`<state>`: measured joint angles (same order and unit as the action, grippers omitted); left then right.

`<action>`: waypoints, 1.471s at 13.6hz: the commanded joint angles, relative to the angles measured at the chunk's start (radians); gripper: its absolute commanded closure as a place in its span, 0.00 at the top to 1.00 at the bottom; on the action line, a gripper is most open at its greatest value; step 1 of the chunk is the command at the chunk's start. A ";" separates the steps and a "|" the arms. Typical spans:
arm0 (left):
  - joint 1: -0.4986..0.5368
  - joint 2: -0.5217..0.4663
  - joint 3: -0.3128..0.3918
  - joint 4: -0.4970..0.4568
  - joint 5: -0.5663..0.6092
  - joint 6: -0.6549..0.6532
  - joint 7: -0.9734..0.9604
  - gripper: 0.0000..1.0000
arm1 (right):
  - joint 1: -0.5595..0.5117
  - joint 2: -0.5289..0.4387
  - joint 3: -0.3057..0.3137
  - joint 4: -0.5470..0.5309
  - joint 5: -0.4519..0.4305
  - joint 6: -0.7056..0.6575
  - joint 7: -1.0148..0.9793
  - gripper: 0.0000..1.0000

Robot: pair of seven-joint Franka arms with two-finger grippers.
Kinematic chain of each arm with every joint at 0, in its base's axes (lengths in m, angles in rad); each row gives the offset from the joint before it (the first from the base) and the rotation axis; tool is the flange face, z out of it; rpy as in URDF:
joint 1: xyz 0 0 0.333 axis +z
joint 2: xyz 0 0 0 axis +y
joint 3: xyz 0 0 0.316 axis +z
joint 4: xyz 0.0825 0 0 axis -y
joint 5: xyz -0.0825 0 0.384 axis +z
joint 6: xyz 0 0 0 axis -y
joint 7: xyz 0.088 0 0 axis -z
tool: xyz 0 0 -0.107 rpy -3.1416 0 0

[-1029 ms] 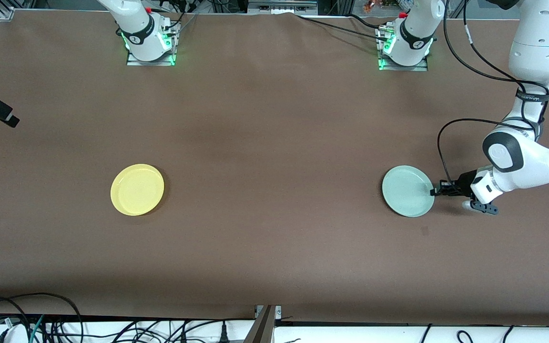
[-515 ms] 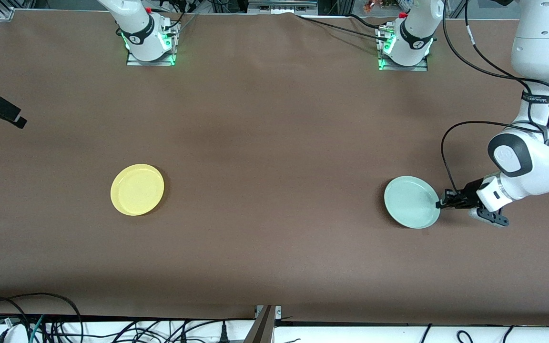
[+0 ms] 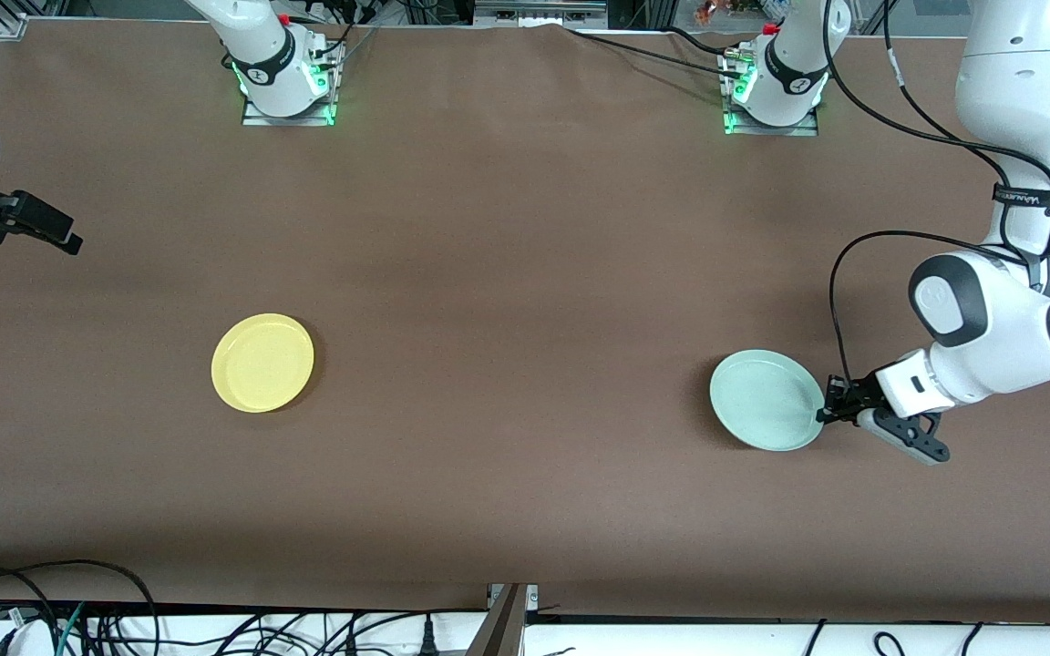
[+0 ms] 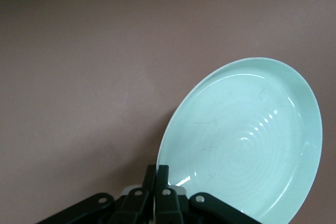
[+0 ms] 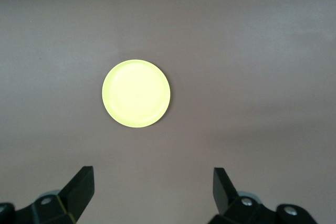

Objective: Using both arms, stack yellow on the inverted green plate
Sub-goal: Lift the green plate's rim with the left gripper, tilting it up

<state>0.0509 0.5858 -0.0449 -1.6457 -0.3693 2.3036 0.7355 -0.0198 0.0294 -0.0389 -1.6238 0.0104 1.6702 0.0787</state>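
The pale green plate (image 3: pixel 766 401) is toward the left arm's end of the table, tilted, with its hollow face showing in the left wrist view (image 4: pixel 247 140). My left gripper (image 3: pixel 824 413) is shut on the plate's rim; its fingers (image 4: pixel 163 174) pinch the edge. The yellow plate (image 3: pixel 262 362) lies flat on the table toward the right arm's end, hollow side up. It also shows in the right wrist view (image 5: pixel 136 93). My right gripper (image 3: pixel 65 239) is open and empty, high over the table's edge at the right arm's end, apart from the yellow plate.
The brown table (image 3: pixel 507 273) holds only the two plates. The arm bases (image 3: pixel 283 82) (image 3: pixel 771 91) stand along the table edge farthest from the front camera. Loose cables (image 3: pixel 78 620) lie off the edge nearest that camera.
My left gripper has carried the green plate by its rim up and toward the front camera. My right gripper has moved in from the table's edge toward the yellow plate.
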 commanded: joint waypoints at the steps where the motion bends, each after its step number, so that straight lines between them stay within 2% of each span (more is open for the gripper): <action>1: -0.029 -0.007 -0.033 0.047 0.131 0.003 -0.028 0.00 | 0.014 0.000 0.001 0.012 0.013 -0.033 -0.016 1.00; 3: -0.078 -0.006 -0.050 0.078 0.299 0.071 -0.062 0.00 | 0.014 0.001 -0.001 0.012 0.014 -0.036 -0.016 1.00; 4: -0.080 -0.006 -0.088 0.086 0.379 0.082 -0.114 0.00 | 0.014 0.001 -0.001 0.012 0.014 -0.036 -0.016 1.00; 9: -0.115 -0.004 -0.185 0.112 0.766 0.083 -0.326 0.00 | 0.017 0.000 -0.001 0.012 0.014 -0.050 -0.013 1.00; 12: -0.167 -0.001 -0.198 0.129 1.005 0.085 -0.396 0.00 | 0.017 0.000 0.001 0.012 0.014 -0.052 -0.013 1.00; 16: -0.216 0.003 -0.239 0.129 1.248 0.083 -0.586 0.00 | 0.017 0.000 0.001 0.012 0.014 -0.072 -0.013 1.00; 20: -0.258 0.006 -0.240 0.129 1.368 0.079 -0.657 0.00 | 0.017 0.000 -0.001 0.012 0.014 -0.093 -0.011 1.00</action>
<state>-0.1942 0.5862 -0.2864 -1.5343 0.9394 2.3936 0.1012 -0.0044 0.0323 -0.0382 -1.6236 0.0108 1.5972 0.0748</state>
